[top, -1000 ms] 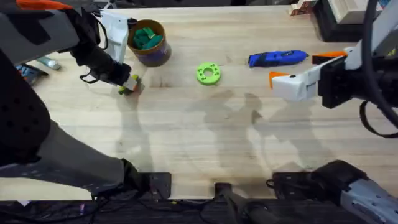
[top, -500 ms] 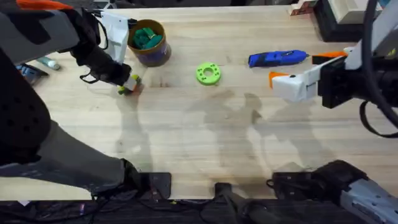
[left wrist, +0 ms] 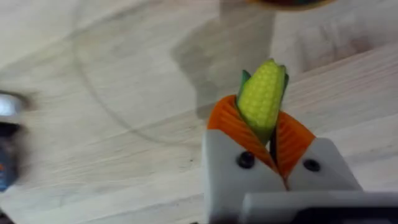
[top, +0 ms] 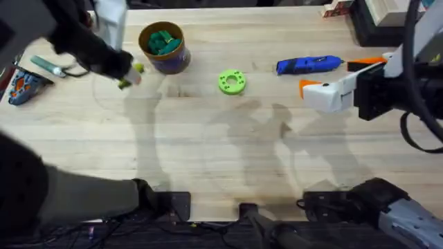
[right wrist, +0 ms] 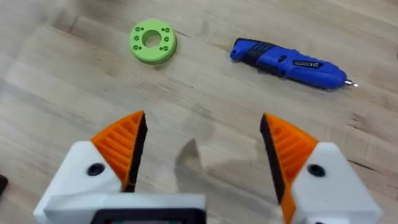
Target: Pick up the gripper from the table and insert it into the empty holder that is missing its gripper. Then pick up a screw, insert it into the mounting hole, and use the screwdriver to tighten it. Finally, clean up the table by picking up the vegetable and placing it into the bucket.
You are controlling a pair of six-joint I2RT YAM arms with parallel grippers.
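Left gripper (left wrist: 264, 134): orange pads pinching the vegetable (left wrist: 261, 99), lifted off the table (top: 208, 145), just left of the bucket (top: 163, 47).
Bucket: green pieces inside, rim not yet under the vegetable.
Risk: only the lower end is pinched; a jolt or early release would drop it outside the rim.
Screwdriver (right wrist: 289, 60): lying on the table, right of the green disc (right wrist: 152, 41).
Right gripper (right wrist: 202, 155): jaws spread wide, holding nothing.
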